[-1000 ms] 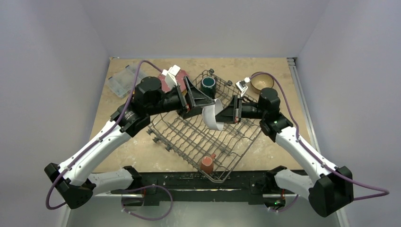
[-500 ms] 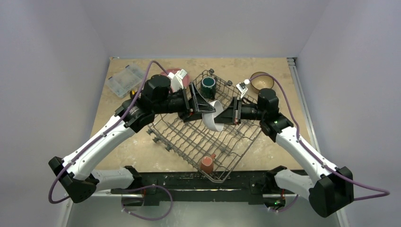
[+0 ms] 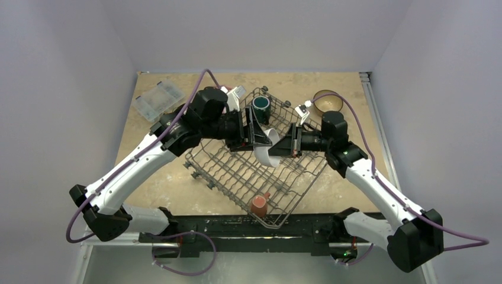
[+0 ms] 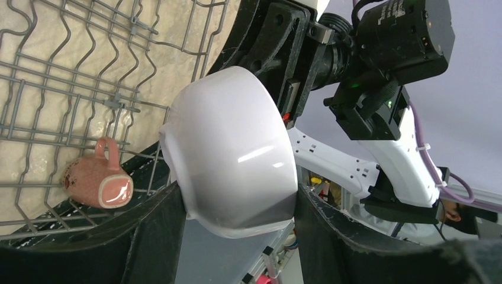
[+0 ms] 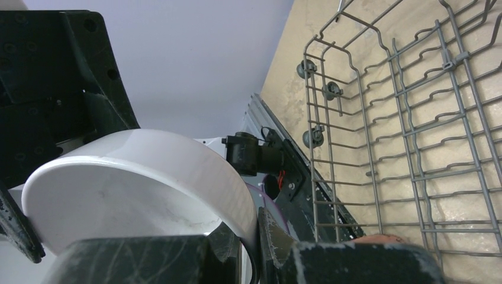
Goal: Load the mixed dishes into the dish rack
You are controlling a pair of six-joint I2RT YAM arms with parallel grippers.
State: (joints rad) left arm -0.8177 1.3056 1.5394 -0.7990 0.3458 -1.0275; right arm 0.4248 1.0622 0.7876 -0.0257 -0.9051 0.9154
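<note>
The white bowl (image 3: 267, 151) hangs in the air over the middle of the grey wire dish rack (image 3: 237, 171). My right gripper (image 3: 288, 144) is shut on its rim, one finger inside and one outside (image 5: 254, 231). My left gripper (image 3: 258, 137) is partly closed and straddles the bowl's base (image 4: 231, 160), its fingers close against both sides. A red-and-white mug (image 3: 259, 205) lies on its side at the rack's near corner. A dark teal mug (image 3: 261, 106) stands in the rack's far corner. A brown bowl (image 3: 328, 103) sits on the table at the far right.
A clear plastic box (image 3: 156, 99) lies at the far left of the table. The rack sits at an angle to the table edges, with rows of upright tines (image 5: 414, 118). My left arm covers the table area far left of the rack.
My left arm has turned and lowered its gripper and partly closed it around the white bowl. The right gripper has kept the bowl and shifted slightly down.
</note>
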